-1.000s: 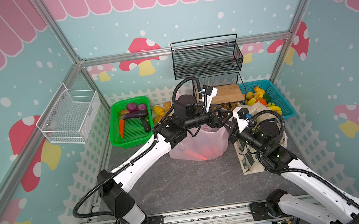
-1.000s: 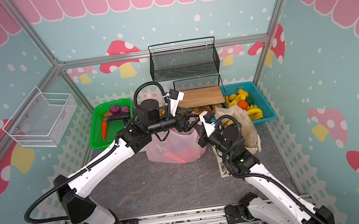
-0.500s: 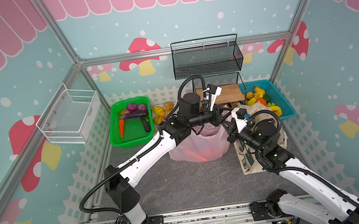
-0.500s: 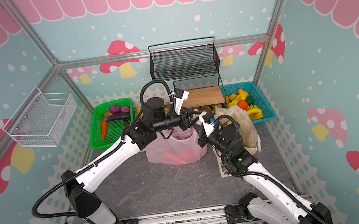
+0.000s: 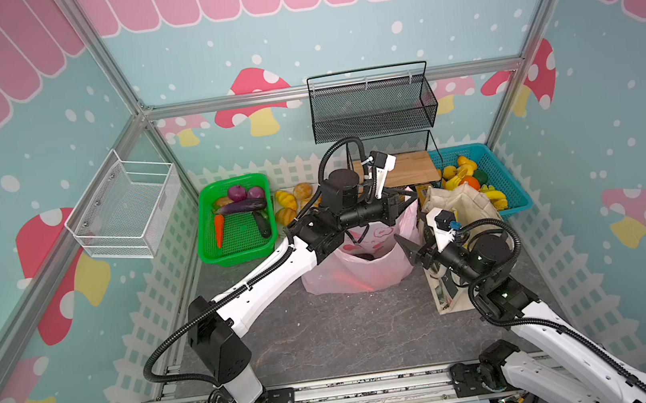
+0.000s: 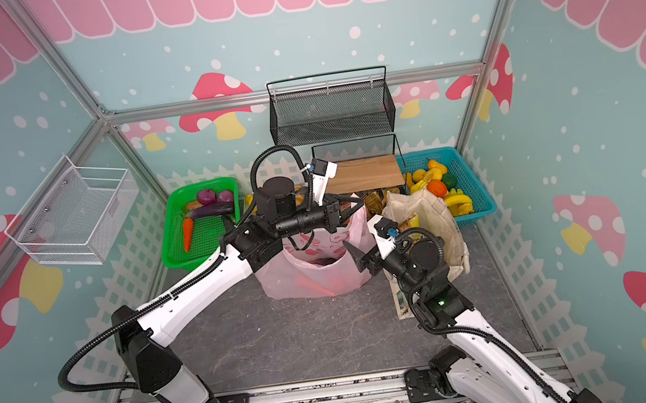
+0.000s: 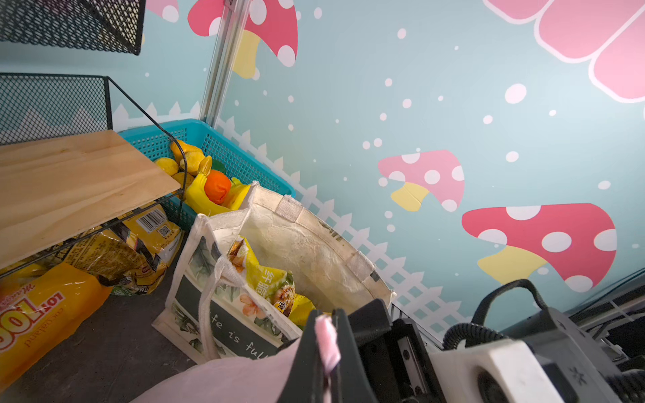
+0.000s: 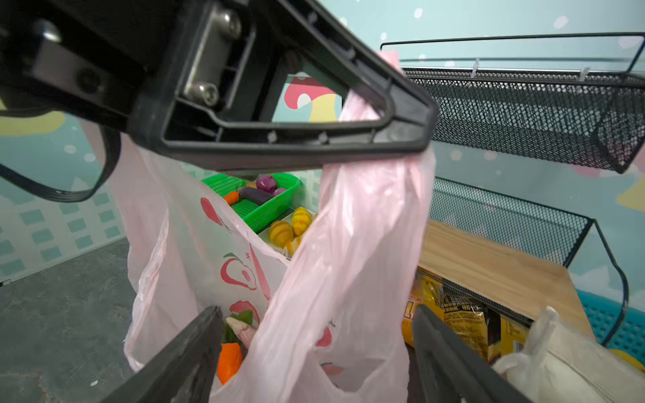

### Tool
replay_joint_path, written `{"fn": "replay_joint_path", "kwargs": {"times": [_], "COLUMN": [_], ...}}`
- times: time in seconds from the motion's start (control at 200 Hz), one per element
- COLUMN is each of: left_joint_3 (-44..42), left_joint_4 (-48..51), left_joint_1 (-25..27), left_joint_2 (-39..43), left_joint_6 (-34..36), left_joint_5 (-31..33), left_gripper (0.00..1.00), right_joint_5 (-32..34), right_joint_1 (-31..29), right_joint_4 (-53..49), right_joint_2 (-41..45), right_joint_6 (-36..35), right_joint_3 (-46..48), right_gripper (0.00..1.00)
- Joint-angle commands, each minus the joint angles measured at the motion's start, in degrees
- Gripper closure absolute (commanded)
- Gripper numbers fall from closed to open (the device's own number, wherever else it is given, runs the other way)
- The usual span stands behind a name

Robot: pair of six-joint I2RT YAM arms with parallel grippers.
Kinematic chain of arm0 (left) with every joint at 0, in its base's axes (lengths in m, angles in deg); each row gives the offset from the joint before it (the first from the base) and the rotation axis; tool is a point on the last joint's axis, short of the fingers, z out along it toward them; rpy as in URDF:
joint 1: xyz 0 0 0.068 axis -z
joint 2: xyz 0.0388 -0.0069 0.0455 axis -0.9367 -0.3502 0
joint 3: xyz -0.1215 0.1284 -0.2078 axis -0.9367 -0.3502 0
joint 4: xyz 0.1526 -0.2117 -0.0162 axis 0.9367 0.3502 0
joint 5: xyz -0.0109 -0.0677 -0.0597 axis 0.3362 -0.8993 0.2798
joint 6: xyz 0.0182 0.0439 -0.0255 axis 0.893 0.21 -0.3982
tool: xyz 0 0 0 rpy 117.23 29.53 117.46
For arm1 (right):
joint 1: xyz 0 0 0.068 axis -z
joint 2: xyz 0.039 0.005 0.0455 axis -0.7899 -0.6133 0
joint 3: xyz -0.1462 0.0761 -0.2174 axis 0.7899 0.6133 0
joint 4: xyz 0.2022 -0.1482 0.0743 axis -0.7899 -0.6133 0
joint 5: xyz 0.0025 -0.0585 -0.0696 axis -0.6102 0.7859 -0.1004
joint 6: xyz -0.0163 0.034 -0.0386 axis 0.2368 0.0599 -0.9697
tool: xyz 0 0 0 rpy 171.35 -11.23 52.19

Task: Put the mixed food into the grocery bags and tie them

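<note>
Handover noted: your left gripper [image 7: 326, 315] is now clamped on a handle [image 8: 366, 209] of the pink bag [image 5: 357, 275], and your right gripper [image 8: 314, 314] has released, jaws apart astride that strip. The bag stands mid-frame in both top views, the canvas tote [image 5: 459, 198] just to its right. A second ago the roles were reversed: right shut, left open. Tying appears to be starting.

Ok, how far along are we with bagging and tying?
Done: a carrot lies in the pink bag, a snack packet in the tote. In hand: the left gripper is shut on a pink handle, held up; the right gripper is open near the bag, gripping nothing. Left: neither bag is tied; the tote's mouth stands open.
</note>
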Motion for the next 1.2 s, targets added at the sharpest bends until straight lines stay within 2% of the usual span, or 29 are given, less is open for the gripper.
{"fn": "replay_joint_path", "kwargs": {"times": [0.0,0.2,0.35,0.435,0.505,0.58,0.655,0.861,0.926,1.101,1.196], "left_joint_3": [-0.99,-1.98,-2.29,-2.46,-2.61,-3.30,-4.04,-3.87,-4.02,-4.07,-4.05], "left_joint_4": [-3.11,-4.60,-4.52,-4.60,-4.68,-5.50,-6.33,-5.15,-5.13,-4.86,-4.77], "left_joint_1": [-0.08,-0.11,-0.16,-0.23,-0.58,-1.16,-1.80,-2.93,-3.47,-4.21,-4.29], "left_joint_2": [1.93,2.35,2.56,2.59,2.87,3.33,3.79,3.22,3.21,3.62,3.62], "left_joint_6": [-3.47,-5.51,-6.01,-6.53,-7.27,-8.34,-8.91,-7.82,-7.90,-7.73,-7.59], "left_joint_5": [-1.06,-1.11,-1.12,-1.44,-1.63,-1.82,-1.73,-2.63,-3.08,-3.40,-3.82], "left_gripper": [1.00,1.00,1.00,1.00,1.00,1.00,1.00,1.00,1.00,1.00,1.00], "right_joint_5": [2.11,13.87,18.45,22.28,24.92,25.31,24.22,19.82,17.24,6.16,-2.28], "right_joint_1": [-0.04,-0.08,-0.13,-0.13,-0.13,-0.13,-0.13,-0.12,-0.13,0.55,2.41], "right_joint_4": [9.48,16.09,20.64,21.92,23.53,24.66,26.18,26.58,25.57,16.42,9.82], "right_joint_2": [-2.58,-7.41,-11.58,-14.70,-17.17,-18.83,-19.44,-16.68,-15.07,-10.58,-9.29], "right_joint_6": [1.53,5.13,7.75,10.30,12.06,13.12,13.15,8.86,6.41,-3.50,-8.63], "right_joint_3": [-0.64,-1.40,-1.43,-0.75,1.48,4.50,7.47,9.03,8.50,5.42,2.21], "right_gripper": [0.13,0.14,0.16,0.20,0.29,0.41,0.49,0.56,0.51,0.20,0.12]}}
